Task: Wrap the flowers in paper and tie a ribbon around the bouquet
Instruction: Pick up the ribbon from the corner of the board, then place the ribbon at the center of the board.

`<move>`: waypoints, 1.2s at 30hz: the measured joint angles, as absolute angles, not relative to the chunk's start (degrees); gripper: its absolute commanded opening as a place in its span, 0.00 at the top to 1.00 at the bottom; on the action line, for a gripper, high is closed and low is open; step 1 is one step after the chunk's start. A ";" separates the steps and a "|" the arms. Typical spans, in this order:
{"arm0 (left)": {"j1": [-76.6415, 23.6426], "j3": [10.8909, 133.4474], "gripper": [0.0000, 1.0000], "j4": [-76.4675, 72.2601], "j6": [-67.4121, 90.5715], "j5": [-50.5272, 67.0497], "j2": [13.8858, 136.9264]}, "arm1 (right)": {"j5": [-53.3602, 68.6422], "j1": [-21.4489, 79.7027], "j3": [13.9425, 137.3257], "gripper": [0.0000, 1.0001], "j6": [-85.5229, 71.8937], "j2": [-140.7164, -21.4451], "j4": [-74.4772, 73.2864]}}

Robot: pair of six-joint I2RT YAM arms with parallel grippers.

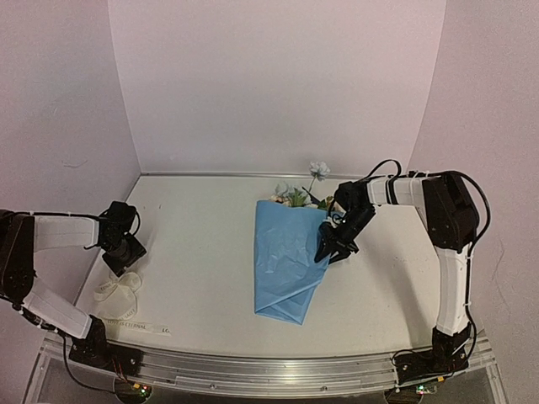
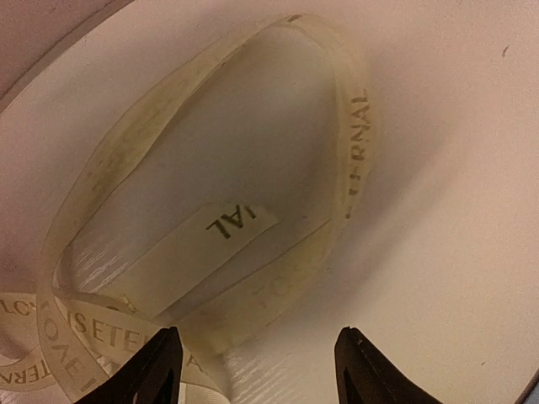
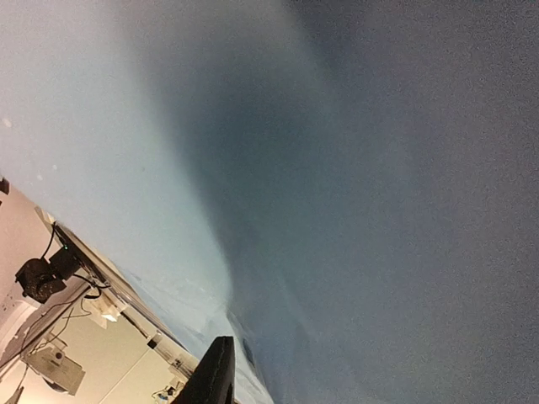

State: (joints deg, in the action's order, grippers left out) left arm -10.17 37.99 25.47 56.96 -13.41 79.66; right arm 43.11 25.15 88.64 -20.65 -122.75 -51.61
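The bouquet [image 1: 286,263] lies mid-table as a blue paper [image 1: 282,278] cone, narrow end toward me. The flowers [image 1: 300,195], pale blooms and green leaves, stick out of its far, wide end. My right gripper [image 1: 331,249] is at the cone's right edge. In the right wrist view the paper [image 3: 354,168] fills the frame and only one finger [image 3: 215,374] shows, the other hidden by it. The cream ribbon [image 1: 118,290] lies coiled at the left. My left gripper [image 1: 126,252] hovers over it, open [image 2: 257,366], with a ribbon [image 2: 210,244] loop just ahead of the fingertips.
A straight tail of the ribbon [image 1: 139,325] runs along the near left edge by the left arm's base. The table's left edge is close to the coil. White walls enclose the table on three sides.
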 measured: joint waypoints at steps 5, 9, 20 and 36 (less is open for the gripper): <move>-10.17 33.48 0.43 25.46 60.02 -12.90 78.75 | 42.58 25.82 85.38 0.62 -21.63 -117.52 -52.54; -10.17 32.48 0.68 23.67 62.03 -13.05 78.42 | 42.18 26.41 83.70 0.62 -22.83 -112.07 -52.48; -15.83 32.44 1.00 21.52 62.14 -11.15 78.43 | 39.62 26.57 76.09 0.64 -25.10 -102.39 -52.16; -40.05 41.03 1.00 27.95 61.02 -15.92 69.62 | 34.02 30.10 71.24 0.64 -26.12 -92.87 -51.89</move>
State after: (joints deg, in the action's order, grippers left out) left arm -40.05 41.03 27.95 61.02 -15.92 69.62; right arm 34.02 30.10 71.24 -26.12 -92.87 -51.89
